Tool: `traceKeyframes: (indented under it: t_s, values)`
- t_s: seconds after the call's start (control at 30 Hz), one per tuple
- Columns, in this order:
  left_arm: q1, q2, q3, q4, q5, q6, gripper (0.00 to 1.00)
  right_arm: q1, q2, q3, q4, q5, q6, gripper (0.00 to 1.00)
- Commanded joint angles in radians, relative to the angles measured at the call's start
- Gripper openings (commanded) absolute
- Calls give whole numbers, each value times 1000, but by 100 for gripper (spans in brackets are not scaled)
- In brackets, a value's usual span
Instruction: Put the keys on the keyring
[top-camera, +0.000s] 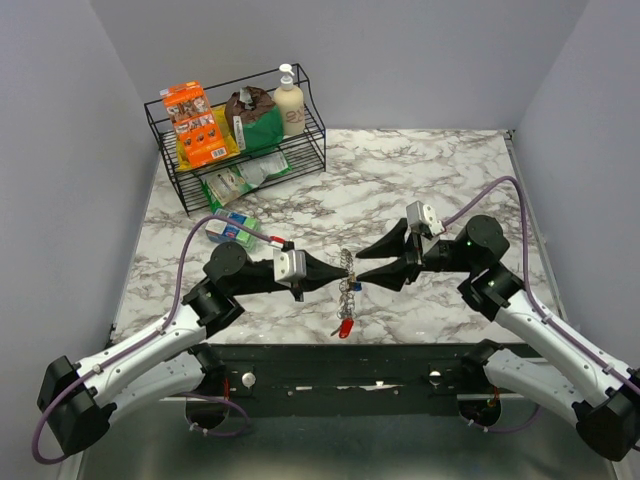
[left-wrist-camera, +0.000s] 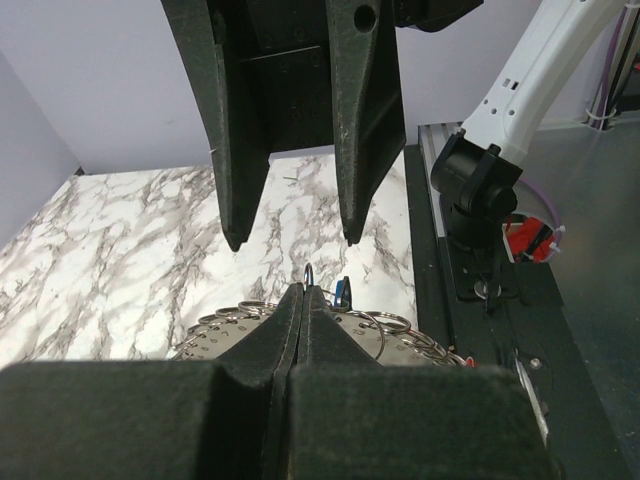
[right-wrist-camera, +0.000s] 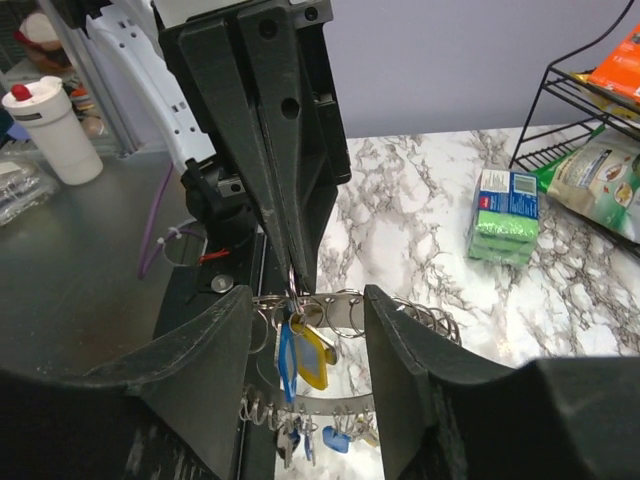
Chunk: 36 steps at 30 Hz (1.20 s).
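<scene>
My left gripper (top-camera: 333, 277) clamps the silver chain-like keyring (top-camera: 347, 287); I must centre my open right gripper (top-camera: 360, 268) on the yellow-headed key (right-wrist-camera: 314, 356).

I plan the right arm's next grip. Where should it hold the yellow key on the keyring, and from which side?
Probably take the yellow key by its head's side edges: the broad face is turned to the right end effector, whose open fingers flank it. It hangs below the keyring, which the left end effector pinches, so approach straight from the right arm's side.
</scene>
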Motion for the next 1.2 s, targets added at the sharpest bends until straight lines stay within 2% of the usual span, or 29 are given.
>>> traceKeyframes:
  t_s: [0.0,0.37,0.47,0.5,0.6,0.8,0.97,1.17]
  values:
    - [1,4,46,102,21,-11,0,10,12,-7,65,-58,32,53]
    - [0,13,51,136,19,-22,0,15,48,-8,50,-75,12,41]
    - [0,21,39,179,24,-62,0,15,51,-10,62,-76,15,32]
    - [0,23,37,192,28,-68,0,16,52,-8,62,-81,17,24]
    - [1,36,42,193,39,-71,0,15,55,-7,60,-79,20,13]
    - [0,32,42,170,41,-66,0,15,42,-8,59,-53,21,2]
    - [0,17,43,131,31,-42,0,15,37,-2,39,-33,14,0]
    - [0,-20,68,-13,-2,21,1,16,43,33,-59,-13,-40,0]
